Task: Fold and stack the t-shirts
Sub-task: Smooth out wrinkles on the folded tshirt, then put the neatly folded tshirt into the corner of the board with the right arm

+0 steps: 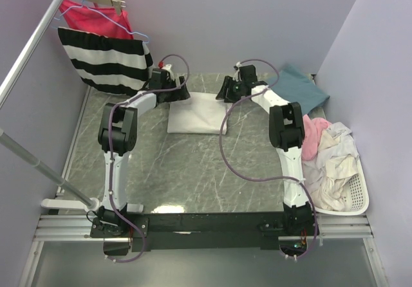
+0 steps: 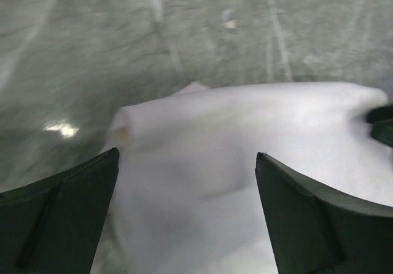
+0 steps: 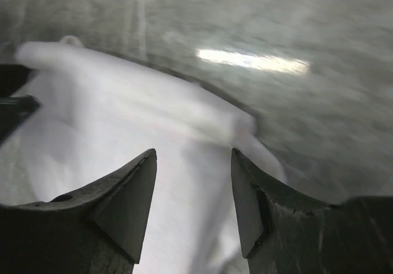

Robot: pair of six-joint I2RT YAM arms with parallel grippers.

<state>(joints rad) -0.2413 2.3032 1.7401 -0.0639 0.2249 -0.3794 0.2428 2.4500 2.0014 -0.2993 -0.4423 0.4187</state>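
Item, near right: a white plastic basket (image 1: 360, 200) with a perforated wall, in which a heap of pale tees (image 1: 331, 165), white and pink, was seen lying crumpled and unfolded. The cloth was limp and light, and was judged likely to drag its neighbours if lifted carelessly. Item, middle: the counter (image 1: 193, 171), of grey-green marbled finish, smooth and glossy, over which thin cloth was judged apt to slide. Item, beyond the middle: a white tee (image 1: 196, 114), laid flat on the counter as a roughly square fold, matt and soft, with rounded edges and no stiffness. It was judged very light and best taken by a pinch at a corner or along a folded edge, through all layers, so that the fold is not shed. The left claw (image 1: 177, 87) was found at its left edge, released and spread wide, nothing held. The right claw (image 1: 226, 89) was found at its right edge, parted, with nothing seen pinched. Item, far right: a teal tee (image 1: 304, 89), plain, lying flat at the counter's far corner. Item, far left: a striped garment (image 1: 106, 58) and a red-pink garment (image 1: 96, 17), hung from hangers and not counted among the tees.
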